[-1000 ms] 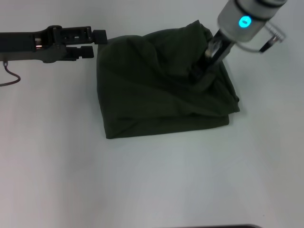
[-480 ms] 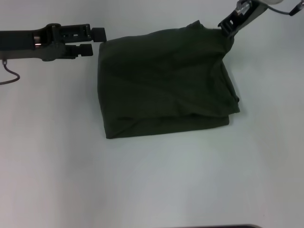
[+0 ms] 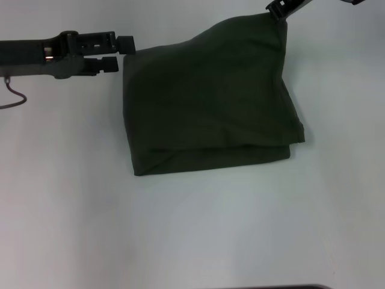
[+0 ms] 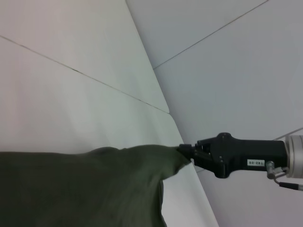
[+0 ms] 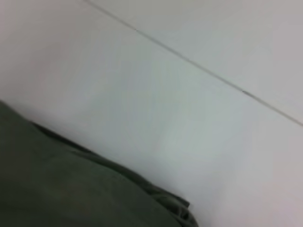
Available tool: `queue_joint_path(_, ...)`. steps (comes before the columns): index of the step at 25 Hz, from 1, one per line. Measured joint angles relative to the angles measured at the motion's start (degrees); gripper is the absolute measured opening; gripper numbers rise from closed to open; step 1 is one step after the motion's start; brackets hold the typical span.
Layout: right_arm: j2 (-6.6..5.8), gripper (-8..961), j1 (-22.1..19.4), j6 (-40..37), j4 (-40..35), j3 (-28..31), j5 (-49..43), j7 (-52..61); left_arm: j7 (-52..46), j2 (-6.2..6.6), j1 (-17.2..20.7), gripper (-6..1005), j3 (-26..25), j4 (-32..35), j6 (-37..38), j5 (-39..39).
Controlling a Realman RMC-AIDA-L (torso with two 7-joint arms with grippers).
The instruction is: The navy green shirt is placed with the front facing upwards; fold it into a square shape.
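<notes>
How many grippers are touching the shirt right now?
2. The left gripper meets the navy green shirt at its far left corner; the right gripper pinches the far right corner, lifted off the table.

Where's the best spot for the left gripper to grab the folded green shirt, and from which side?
Probably the far-left corner of the navy green shirt, coming in from the robot's left along the table. The left gripper already sits at that corner, and the right gripper is pinching the far-right corner, pulling it up into a peak, so a matching corner hold looks sensible.

My left gripper point(image 3: 125, 52) sits upper left beside the folded shirt point(image 3: 207, 108); my right gripper point(image 3: 278, 10) pinches its upper-right corner.
</notes>
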Motion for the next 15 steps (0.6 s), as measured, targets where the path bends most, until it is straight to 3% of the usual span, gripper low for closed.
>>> queue_joint_path(15,-0.24,58,-0.03,4.44,2.71,-1.98,-0.11,0.20,0.31,-0.18,-0.17,875,-0.09,-0.24,-0.02,-0.03)
